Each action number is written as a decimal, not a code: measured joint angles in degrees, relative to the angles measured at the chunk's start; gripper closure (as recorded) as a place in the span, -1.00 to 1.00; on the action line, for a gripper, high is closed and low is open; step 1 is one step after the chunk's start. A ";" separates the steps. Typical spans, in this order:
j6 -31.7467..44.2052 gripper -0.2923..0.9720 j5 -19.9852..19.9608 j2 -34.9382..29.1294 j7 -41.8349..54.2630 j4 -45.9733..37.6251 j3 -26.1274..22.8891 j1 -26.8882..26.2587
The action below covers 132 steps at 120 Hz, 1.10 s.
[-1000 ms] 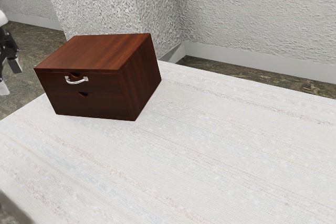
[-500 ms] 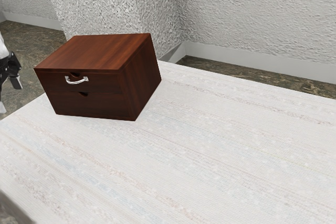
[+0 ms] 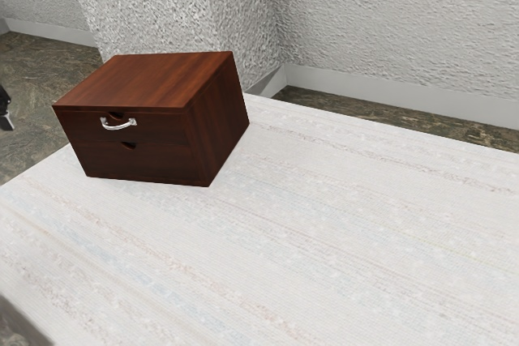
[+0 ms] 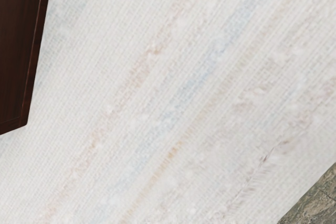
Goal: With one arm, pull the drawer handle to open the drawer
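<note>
A dark wooden drawer cabinet point(image 3: 158, 115) stands on the white table point(image 3: 324, 224), toward the exterior view's left. Its front has two drawers, both flush with the face. The upper drawer carries a curved silver handle point(image 3: 118, 123); the lower one has only a small notch point(image 3: 128, 145). A small black and white piece of my gripper point(image 3: 4, 111) shows at the exterior view's left edge, well apart from the handle and at about its height. In the wrist view, a dark edge of the cabinet point(image 4: 16, 51) lies beside the bare tabletop point(image 4: 184, 103).
Rough grey walls point(image 3: 365, 14) rise behind the table, with a mottled floor point(image 3: 40, 70) beyond the cabinet. The table's edge and floor point(image 4: 315, 203) appear in a corner of the wrist view. Open tabletop stretches to the exterior view's right of the cabinet.
My hand has slid toward the exterior view's left edge, leaving just a sliver in view. The cabinet and its drawers have not moved.
</note>
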 joint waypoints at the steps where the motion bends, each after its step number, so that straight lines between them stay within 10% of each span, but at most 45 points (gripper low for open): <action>1: 0.09 -0.54 0.00 0.13 0.04 0.04 0.06 0.02; 132: 5.07 -0.54 -2.58 14.49 2.65 12.58 2.93 5.42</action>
